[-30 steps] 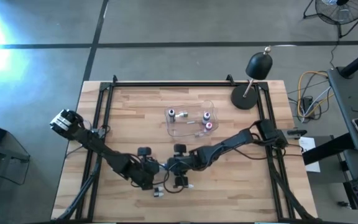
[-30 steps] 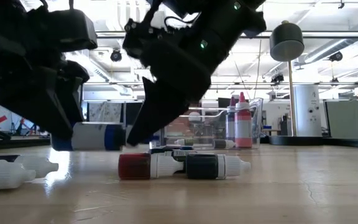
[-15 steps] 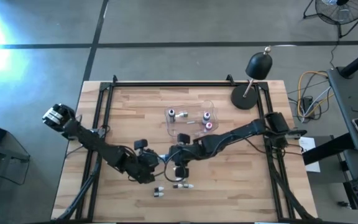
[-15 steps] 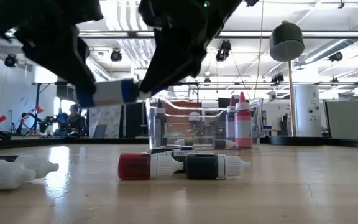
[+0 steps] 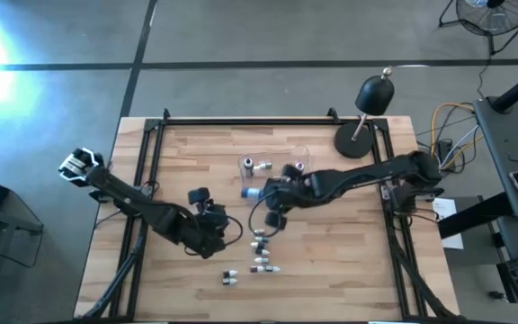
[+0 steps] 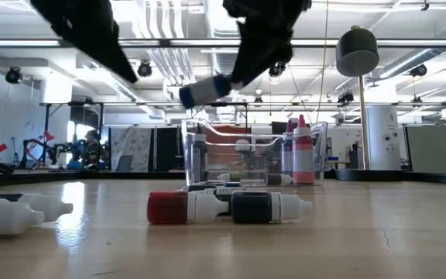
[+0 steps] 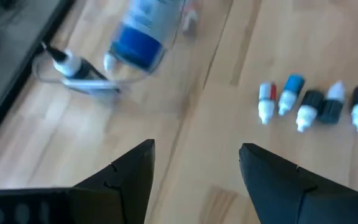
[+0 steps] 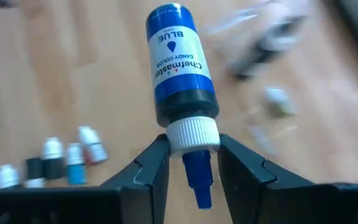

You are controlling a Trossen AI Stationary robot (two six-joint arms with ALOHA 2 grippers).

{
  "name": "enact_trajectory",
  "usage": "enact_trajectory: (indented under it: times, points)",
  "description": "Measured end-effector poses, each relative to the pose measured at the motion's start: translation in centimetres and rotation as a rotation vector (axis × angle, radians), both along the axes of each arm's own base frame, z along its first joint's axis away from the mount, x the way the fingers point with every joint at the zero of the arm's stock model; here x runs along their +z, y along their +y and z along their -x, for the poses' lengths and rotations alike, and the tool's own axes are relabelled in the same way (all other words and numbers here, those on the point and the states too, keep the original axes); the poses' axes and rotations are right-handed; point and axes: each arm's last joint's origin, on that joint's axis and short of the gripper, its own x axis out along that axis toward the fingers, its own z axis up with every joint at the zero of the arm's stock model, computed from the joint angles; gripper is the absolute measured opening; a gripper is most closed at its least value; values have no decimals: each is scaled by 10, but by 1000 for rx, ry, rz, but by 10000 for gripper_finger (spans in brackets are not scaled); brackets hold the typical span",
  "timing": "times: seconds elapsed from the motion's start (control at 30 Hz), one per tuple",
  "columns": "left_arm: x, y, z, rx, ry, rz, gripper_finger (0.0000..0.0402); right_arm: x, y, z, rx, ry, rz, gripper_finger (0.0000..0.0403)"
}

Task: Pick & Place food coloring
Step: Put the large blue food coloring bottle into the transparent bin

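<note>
My right gripper (image 8: 192, 163) is shut on a blue food coloring bottle (image 8: 179, 62), high above the table by the near left corner of the clear tub (image 5: 306, 153). In the low view this bottle (image 6: 204, 91) hangs above the tub's wall (image 6: 196, 155). My left gripper (image 7: 194, 165) stands open and holds nothing, left of it and nearer the front edge (image 5: 221, 229). Several more food coloring bottles (image 5: 259, 254) lie on their sides on the wood, and a few (image 5: 250, 165) are in the tub. My right gripper pinches the bottle's white ribbed collar (image 8: 191, 134) between its two fingers. The fingers slant down from above and lie across the bottle. The body sticks out ahead of the fingers and the blue nozzle points back toward the wrist. The bottle is tilted and clear of everything.
A black dome lamp (image 5: 367, 112) on a round base stands at the far right corner. Two bottles (image 6: 227, 207) lie end to end at mid table, two white ones (image 6: 14, 215) near the left. Bare wood lies right of the loose bottles.
Both grippers have risen with the blue bottle between them. My left gripper has then opened and let go. My right gripper has carried the bottle on, up and toward the far edge, to the tub's near corner, tipping as it went.
</note>
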Motion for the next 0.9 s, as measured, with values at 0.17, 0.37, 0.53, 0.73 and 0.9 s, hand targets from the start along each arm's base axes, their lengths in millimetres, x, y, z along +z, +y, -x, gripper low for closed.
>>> enact_trajectory:
  times: [0.17, 0.37, 0.53, 0.73, 0.9]
  points:
    - [11, 4, -2, 25, -46, -28, 209, 24, -23, 32, -106, 91, 117, 107]
    - [12, 9, -2, 77, -61, 0, 209, 31, -29, 64, -89, 297, 43, 114]
    - [9, 9, -1, 113, -53, 51, 209, 36, -14, 85, -98, 401, -230, 112]
    - [8, 11, 1, 139, -49, 65, 209, 31, 6, 113, -207, 682, -479, 111]
    - [5, 13, 0, 149, -45, 63, 209, 0, 11, 122, -305, 835, -613, 110]
